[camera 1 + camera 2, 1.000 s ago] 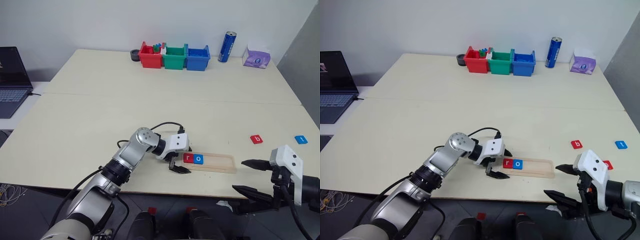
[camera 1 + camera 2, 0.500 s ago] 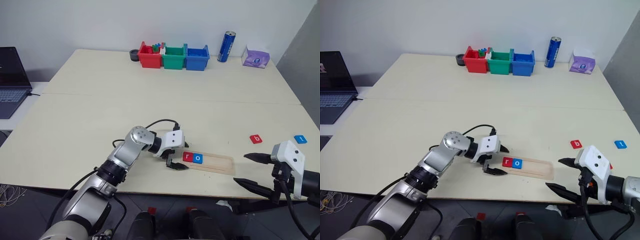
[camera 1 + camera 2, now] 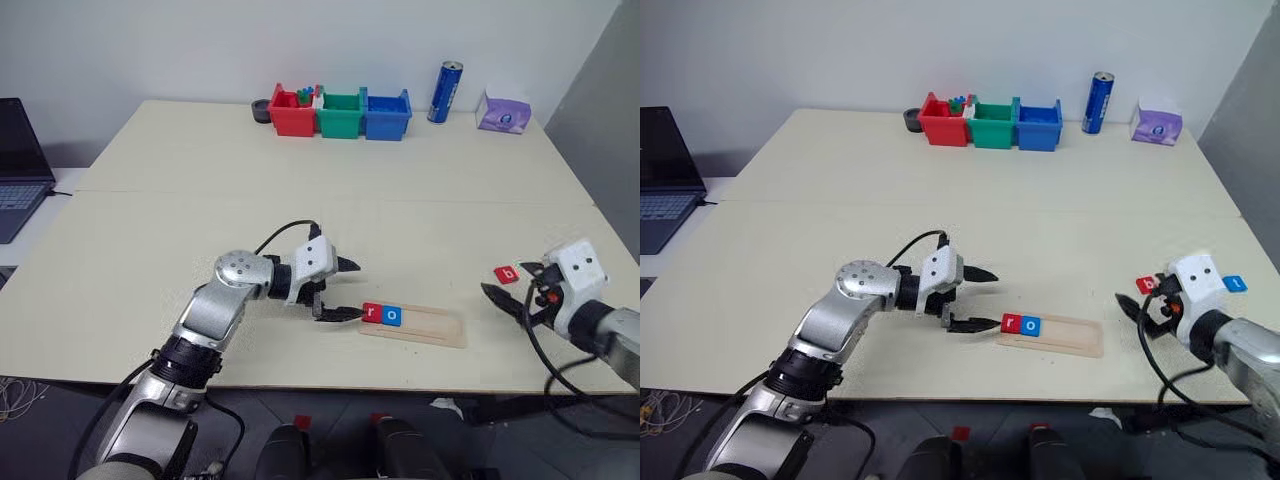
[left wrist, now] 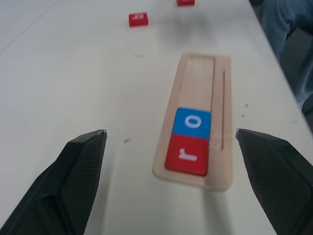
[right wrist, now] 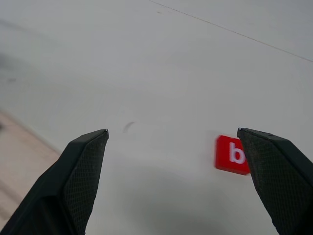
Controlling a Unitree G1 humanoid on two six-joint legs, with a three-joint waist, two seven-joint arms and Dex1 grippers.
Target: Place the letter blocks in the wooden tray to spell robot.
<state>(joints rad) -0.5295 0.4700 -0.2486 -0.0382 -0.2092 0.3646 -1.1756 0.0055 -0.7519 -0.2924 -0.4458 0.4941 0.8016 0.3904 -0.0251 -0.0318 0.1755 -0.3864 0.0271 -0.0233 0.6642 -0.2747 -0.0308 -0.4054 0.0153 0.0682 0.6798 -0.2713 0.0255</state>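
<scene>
The wooden tray [image 3: 430,328] lies near the table's front edge, with a red "r" block [image 3: 372,313] and a blue "o" block [image 3: 392,316] side by side at its left end. My left gripper [image 3: 352,290] hovers open just left of that end, holding nothing; its wrist view shows the tray [image 4: 195,73] and both blocks ahead. On the table to the right lie a red "b" block [image 3: 505,273] and a blue block [image 3: 1235,284]. My right gripper [image 3: 508,283] is open and empty close beside the "b" block [image 5: 234,155]. Another red block [image 4: 185,2] lies farther off.
Red [image 3: 291,112], green [image 3: 340,113] and blue [image 3: 385,113] bins stand at the far edge, with a blue can [image 3: 440,92] and a purple tissue pack [image 3: 503,112] to their right. A laptop [image 3: 15,165] sits off the table's left side.
My left gripper has risen and pulled back left from the tray's end. The right gripper came forward from above the table edge to beside the "b" block. The camera view shifted.
</scene>
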